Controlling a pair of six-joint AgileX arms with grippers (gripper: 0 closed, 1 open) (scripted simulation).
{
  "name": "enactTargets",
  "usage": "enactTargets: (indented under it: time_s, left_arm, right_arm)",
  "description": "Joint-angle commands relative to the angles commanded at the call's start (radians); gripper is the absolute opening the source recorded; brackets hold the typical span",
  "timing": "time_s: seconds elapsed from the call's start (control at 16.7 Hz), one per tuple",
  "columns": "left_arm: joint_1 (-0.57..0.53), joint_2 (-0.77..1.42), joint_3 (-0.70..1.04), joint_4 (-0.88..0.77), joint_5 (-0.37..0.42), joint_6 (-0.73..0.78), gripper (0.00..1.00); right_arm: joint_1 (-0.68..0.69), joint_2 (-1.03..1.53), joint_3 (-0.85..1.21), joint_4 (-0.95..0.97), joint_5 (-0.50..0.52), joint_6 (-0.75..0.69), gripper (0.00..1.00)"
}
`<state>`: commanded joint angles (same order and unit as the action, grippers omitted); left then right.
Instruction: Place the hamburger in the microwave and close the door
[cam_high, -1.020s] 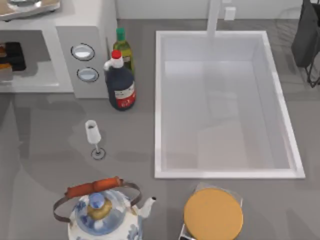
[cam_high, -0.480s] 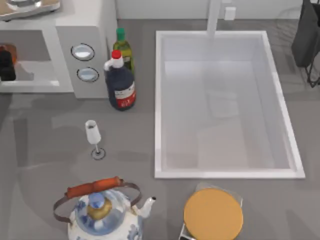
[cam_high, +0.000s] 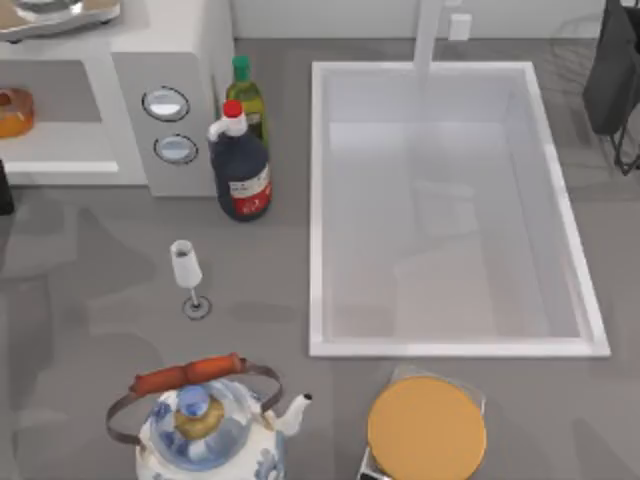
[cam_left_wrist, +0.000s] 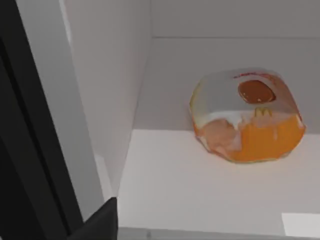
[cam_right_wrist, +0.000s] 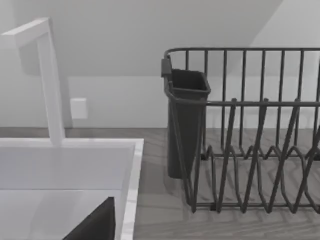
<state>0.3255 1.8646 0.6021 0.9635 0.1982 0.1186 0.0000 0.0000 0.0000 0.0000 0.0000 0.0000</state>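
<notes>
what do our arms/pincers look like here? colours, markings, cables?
Little is in frame. The left pincer shows as a plain matte-black wedge with flat, angular faces; a black sliver of the left arm sits at the table's left edge in the top view. The right pincer looks the same: a dark charcoal angular wedge. No markings, labels or cables can be seen on these parts.

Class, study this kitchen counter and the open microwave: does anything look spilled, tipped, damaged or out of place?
Nothing stands out. The hamburger sits flat on the microwave floor, untouched. The bottles, the wine glass and the kettle stand upright on the counter, and no spill shows. The left tool is at the top view's left edge, just outside the cavity.
</notes>
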Motion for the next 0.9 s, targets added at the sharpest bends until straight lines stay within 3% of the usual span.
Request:
enactTargets:
  time_s: [0.42,0.9]
  left_arm:
    - [0.021,0.008,-0.251,0.14,0.008,-0.01,1.0]
    - [0.011,0.014,-0.263,0.139,0.008,-0.011,1.0]
  right_arm:
    - [0.0,0.0,0.0,0.0,0.0,0.0,1.0]
    - [0.0,0.0,0.0,0.0,0.0,0.0,1.0]
